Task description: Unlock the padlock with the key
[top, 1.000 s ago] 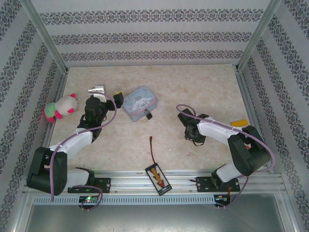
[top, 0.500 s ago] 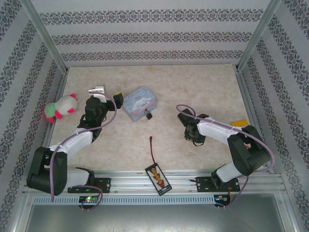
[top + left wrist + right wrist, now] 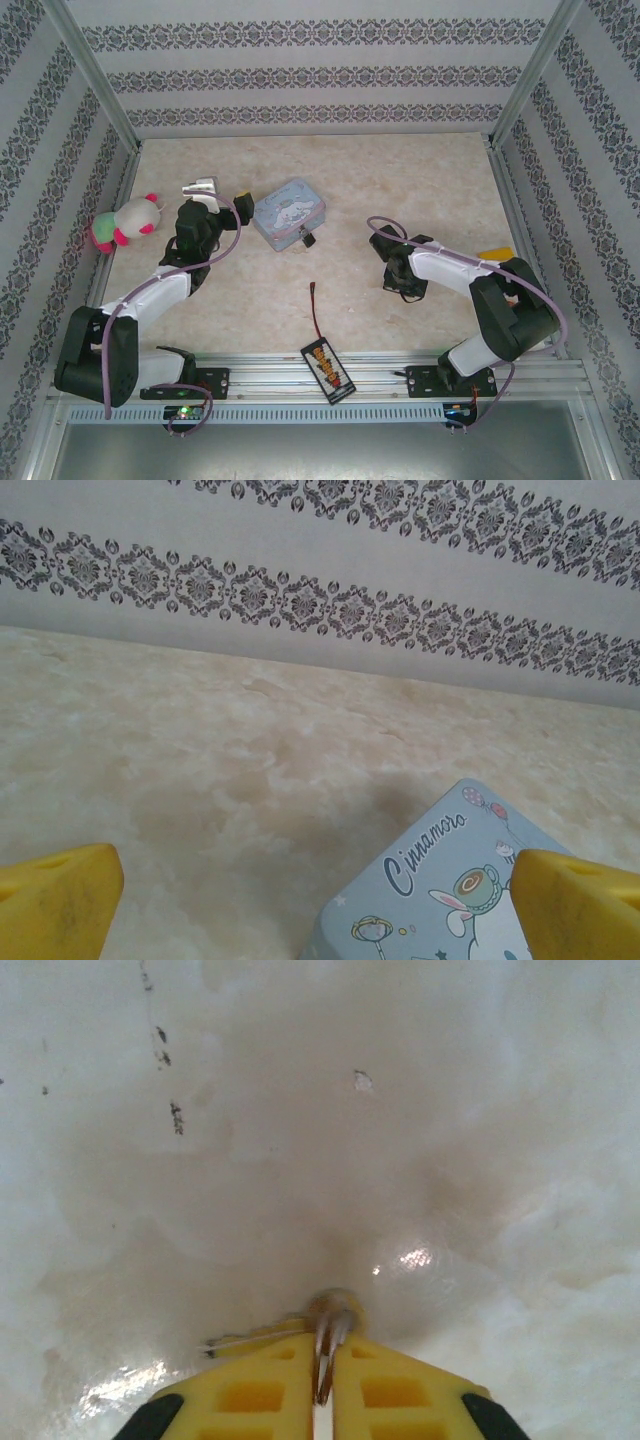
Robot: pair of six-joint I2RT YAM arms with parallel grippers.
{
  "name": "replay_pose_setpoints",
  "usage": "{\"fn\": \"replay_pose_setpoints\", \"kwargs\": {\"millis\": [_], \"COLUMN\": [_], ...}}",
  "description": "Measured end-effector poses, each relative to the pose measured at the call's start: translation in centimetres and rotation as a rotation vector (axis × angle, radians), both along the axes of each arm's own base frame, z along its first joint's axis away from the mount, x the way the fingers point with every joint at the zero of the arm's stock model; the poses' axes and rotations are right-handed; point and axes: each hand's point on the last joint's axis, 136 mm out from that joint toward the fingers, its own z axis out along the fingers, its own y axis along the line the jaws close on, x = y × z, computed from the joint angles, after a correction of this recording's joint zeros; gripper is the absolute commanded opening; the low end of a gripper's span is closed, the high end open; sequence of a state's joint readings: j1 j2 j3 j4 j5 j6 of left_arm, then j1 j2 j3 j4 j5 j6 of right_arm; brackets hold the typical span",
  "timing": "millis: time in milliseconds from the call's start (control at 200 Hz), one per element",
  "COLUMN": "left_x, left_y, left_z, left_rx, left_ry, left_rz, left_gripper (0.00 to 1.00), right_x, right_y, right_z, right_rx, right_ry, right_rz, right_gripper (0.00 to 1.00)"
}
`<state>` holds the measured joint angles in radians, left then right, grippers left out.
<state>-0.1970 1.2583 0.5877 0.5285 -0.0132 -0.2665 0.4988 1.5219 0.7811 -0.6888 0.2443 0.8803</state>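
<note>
Key (image 3: 334,1312) pinched, do we agree?

We do. On the right wrist camera our right gripper (image 3: 328,1348) has its yellow fingers (image 3: 250,1395) pressed together on the key. A small silvery rounded end pokes out past the tips, just above the pale table (image 3: 300,1110). How much of it sits between the pads we cannot tell.

And our other pincer?

Our left gripper (image 3: 315,880) is spread wide with nothing between the jaws. One yellow finger sits in each lower corner of the left wrist view, and a corner of the blue tin (image 3: 288,212) shows between them. From above, that gripper sits just left of the tin.

Where do we put the padlock (image 3: 309,240)?

It is a small dark thing at the tin's near corner, right against it. We cannot tell whether it is hooked on or only touching. From above it lies between our two arms, well apart from the right gripper, which points down at the table farther right.

Anything farther out?

A plush toy (image 3: 125,222) lies by the left wall. A thin red wire runs from mid-table toward a black and orange tag (image 3: 328,368) at the near rail.
</note>
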Motion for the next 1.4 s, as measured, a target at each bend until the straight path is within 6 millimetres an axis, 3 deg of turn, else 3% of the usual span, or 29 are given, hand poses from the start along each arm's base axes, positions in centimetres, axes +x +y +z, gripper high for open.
{"fn": "replay_pose_setpoints", "kwargs": {"millis": [75,430,755,1074,1399], "left_x": [-0.1,-0.5,-0.1,-0.1,-0.9], "left_y": [0.1,0.2,0.0,-0.6,-3.6], "left_z": [0.3,0.4,1.5,1.7,2.2], "left_rx": [0.0,-0.001,-0.027,-0.049,-0.057], "left_ry": [-0.006,0.013,0.026,0.027,-0.027], "left_rz": [0.004,0.007,0.006,-0.024,-0.209], "left_gripper": [0.99,0.99,0.99,0.99,0.99], "right_x": [0.1,1.4,4.8,6.8,7.7], "right_y": [0.1,1.3,6.0,9.8,13.0], "right_z": [0.2,3.6,9.2,13.1,17.6], "right_rx": [0.005,0.061,0.152,0.271,0.42], "right_ry": [-0.009,-0.118,-0.315,-0.474,-0.601], "right_rz": [0.003,0.096,0.3,0.447,0.547], "right_gripper": [0.0,0.0,0.0,0.0,0.0]}}
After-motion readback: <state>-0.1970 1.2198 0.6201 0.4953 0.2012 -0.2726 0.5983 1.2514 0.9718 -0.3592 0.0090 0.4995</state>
